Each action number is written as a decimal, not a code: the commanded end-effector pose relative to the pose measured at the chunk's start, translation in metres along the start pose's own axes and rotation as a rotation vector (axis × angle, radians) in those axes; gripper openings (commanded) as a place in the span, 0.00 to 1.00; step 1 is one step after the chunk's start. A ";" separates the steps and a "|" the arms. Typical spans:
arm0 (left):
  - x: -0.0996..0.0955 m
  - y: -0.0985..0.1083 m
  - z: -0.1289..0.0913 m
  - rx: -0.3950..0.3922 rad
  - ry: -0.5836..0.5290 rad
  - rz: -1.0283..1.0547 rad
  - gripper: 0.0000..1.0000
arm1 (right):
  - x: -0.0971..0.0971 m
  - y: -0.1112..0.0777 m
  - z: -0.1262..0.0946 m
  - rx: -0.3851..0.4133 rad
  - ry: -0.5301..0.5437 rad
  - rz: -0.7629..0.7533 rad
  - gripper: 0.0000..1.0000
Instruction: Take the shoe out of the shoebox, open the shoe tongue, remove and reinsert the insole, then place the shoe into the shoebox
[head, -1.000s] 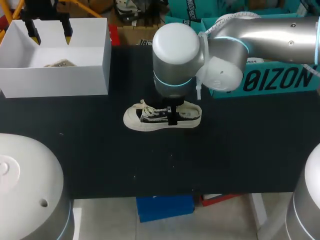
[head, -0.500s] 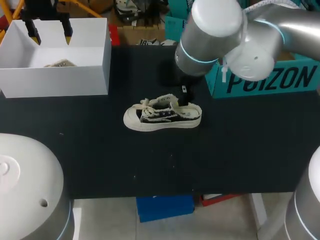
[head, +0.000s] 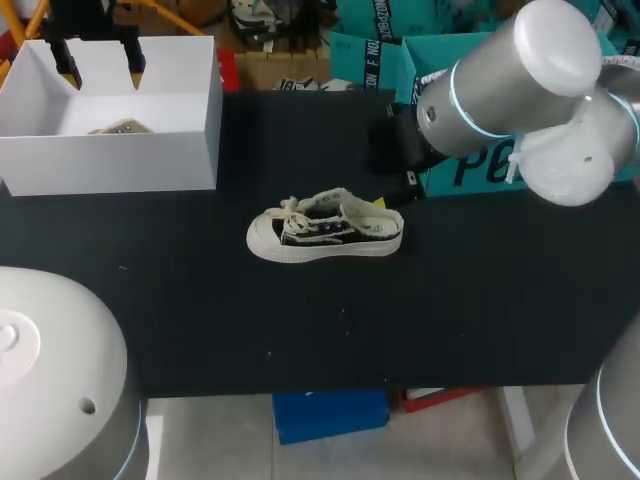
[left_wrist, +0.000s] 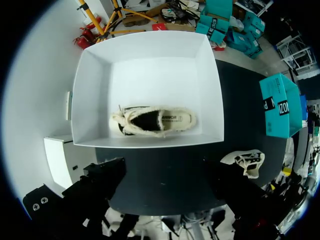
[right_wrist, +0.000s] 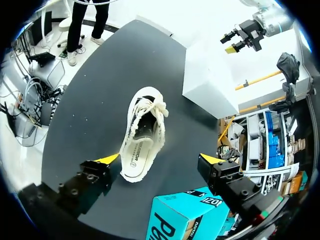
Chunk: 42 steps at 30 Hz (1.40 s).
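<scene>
A cream and black sneaker (head: 325, 232) lies on its sole on the black table (head: 200, 300), toe to the left, tongue and laces loose. My right gripper (head: 402, 176) hangs open just beyond its heel, clear of it. In the right wrist view the sneaker (right_wrist: 142, 140) lies ahead of the wide-apart yellow fingertips (right_wrist: 107, 159), untouched by the right gripper (right_wrist: 159, 160). The white shoebox (head: 110, 160) stands at the back left with a second sneaker (left_wrist: 152, 121) inside. My left gripper (head: 100, 72) hovers open above the box and holds nothing.
A teal carton (head: 468, 168) stands at the table's back right, close behind my right arm; it also shows in the right wrist view as the teal carton (right_wrist: 182, 220) under the gripper. The shoebox's walls (left_wrist: 215, 95) are tall.
My right gripper has let go of the sneaker, risen and drawn back to the right. The sneaker stays in place. The left arm has not moved.
</scene>
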<state>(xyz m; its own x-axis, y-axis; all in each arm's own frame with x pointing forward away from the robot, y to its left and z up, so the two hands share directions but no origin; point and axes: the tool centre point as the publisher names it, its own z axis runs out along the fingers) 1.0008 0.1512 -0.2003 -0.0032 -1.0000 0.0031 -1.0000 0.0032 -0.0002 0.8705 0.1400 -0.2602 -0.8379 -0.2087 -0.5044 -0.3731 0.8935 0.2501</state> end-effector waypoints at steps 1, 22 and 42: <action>0.001 0.000 0.000 -0.001 -0.002 -0.002 1.00 | 0.001 -0.003 0.001 -0.048 -0.002 -0.001 1.00; 0.001 0.000 0.000 -0.001 -0.002 -0.002 1.00 | 0.041 -0.002 0.007 -0.340 -0.034 0.308 1.00; 0.001 0.000 0.000 -0.001 -0.002 -0.002 1.00 | 0.077 -0.029 0.056 -0.530 0.006 0.485 1.00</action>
<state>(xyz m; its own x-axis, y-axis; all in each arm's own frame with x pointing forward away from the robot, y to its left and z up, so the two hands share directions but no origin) 1.0008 0.1512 -0.2003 -0.0031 -1.0000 0.0031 -1.0000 0.0031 -0.0003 0.8289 0.1131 -0.3361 -0.9602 0.1584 -0.2301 -0.0732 0.6522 0.7545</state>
